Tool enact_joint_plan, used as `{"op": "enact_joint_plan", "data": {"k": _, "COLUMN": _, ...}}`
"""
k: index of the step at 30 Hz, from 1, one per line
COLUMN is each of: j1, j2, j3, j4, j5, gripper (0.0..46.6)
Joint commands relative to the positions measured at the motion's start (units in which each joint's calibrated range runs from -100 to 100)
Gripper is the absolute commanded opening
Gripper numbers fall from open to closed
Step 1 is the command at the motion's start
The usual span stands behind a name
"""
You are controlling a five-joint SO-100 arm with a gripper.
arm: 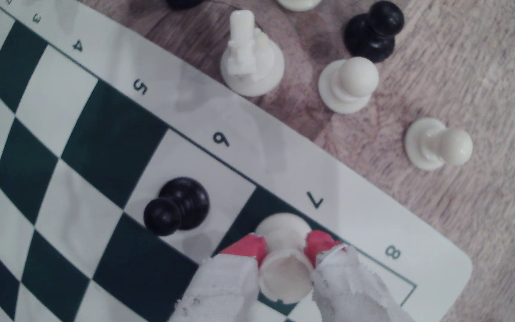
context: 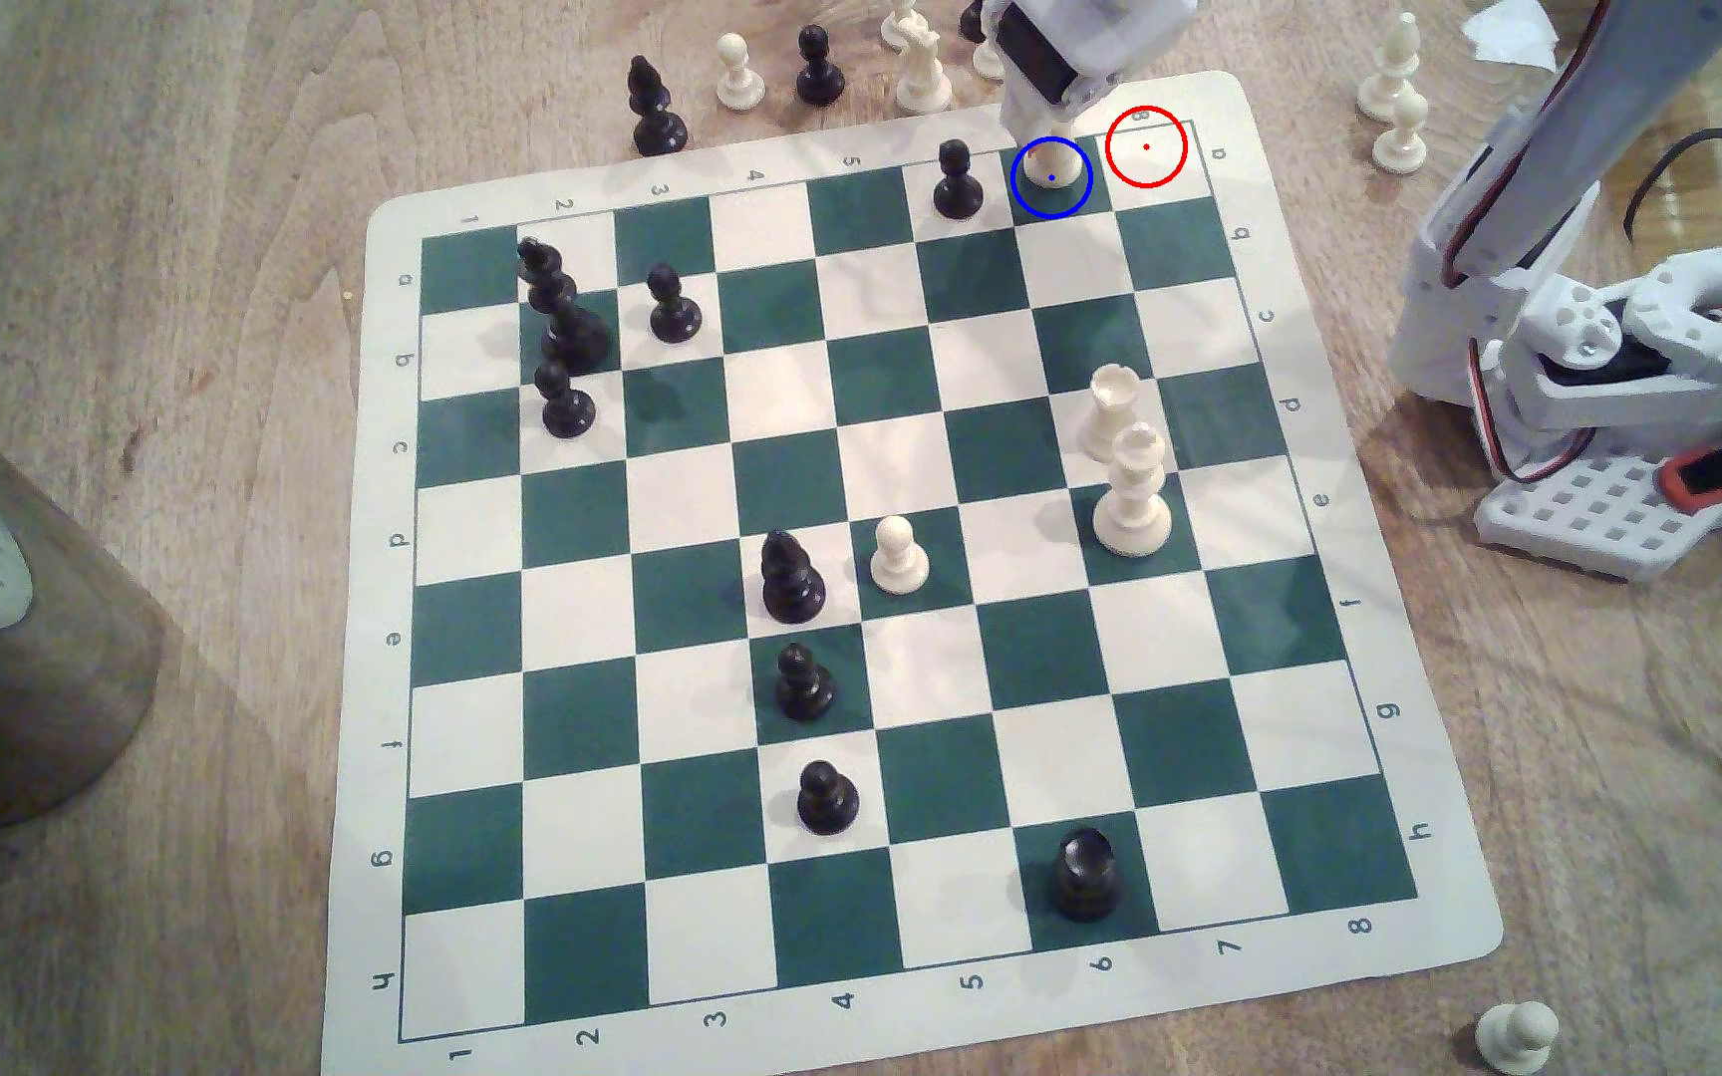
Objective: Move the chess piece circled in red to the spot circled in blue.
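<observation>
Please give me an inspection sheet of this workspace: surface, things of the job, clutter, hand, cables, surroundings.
Surface: green and cream chess mat lying flat on a wooden table.
Job's things: cream rook stands on the blue-ringed green square; red-ringed cream square bare.
Clutter: black pawn on the next square toward the exterior view's left; captured black and cream pieces off the mat's far edge; a lone cream pawn off the near corner.
Hand: hand has red-tipped fingers on both sides of the rook, wrapped in white cloth.
Cables: black cable and red-white wires at the arm base.
Surroundings: brown cylinder at the exterior view's left.
</observation>
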Motion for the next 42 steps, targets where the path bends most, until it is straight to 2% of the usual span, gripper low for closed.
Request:
{"op": "enact_joint_plan", "data": {"k": 1, "j1": -0.4, "j2": 0.1, "j3": -0.2, "j4": -0.9, "j5": 0.0, "gripper": 1.3}}
{"op": "enact_joint_plan", "data": {"k": 8, "j1": -1.0, "j2": 0.0, "j3": 0.2, "j4": 0.0, "j5": 0.3, "gripper": 2.0}}
{"op": "enact_joint_plan", "data": {"k": 13, "j1": -0.8, "j2": -0.1, "j3": 0.5, "j4": -1.1, "j5": -0.4, "gripper": 14.2}}
{"op": "enact_joint_plan", "data": {"k": 16, "j1": -0.4, "j2": -0.5, "j3": 1.3, "j4": -2.5, "j5": -0.4, "gripper": 17.4}}
{"op": "enact_joint_plan", "data": {"k": 25, "j1": 0.5, "j2": -2.0, "j3": 1.5, "j4": -2.0, "j5": 0.0, "gripper": 17.2}}
{"op": "enact_joint_plan", "data": {"k": 32, "j1": 0.1, "j2": -8.0, "j3": 1.4, "j4": 2.2, "j5": 0.0, "gripper": 19.2}}
{"op": "enact_joint_plan", "data": {"k": 37, "j1": -0.2, "j2": -14.8, "j3": 1.4, "j4": 7.4, "j5": 0.0, "gripper": 20.9}}
{"op": "enact_joint_plan", "data": {"k": 39, "j1": -1.3, "j2": -21.6, "j3": 1.4, "j4": 13.6, "j5": 0.0, "gripper": 21.6}}
{"op": "enact_joint_plan", "data": {"k": 42, "j1": -5.4, "j2": -32.9, "j3": -0.7, "j4": 24.2, "j5": -0.4, "gripper": 22.1}}
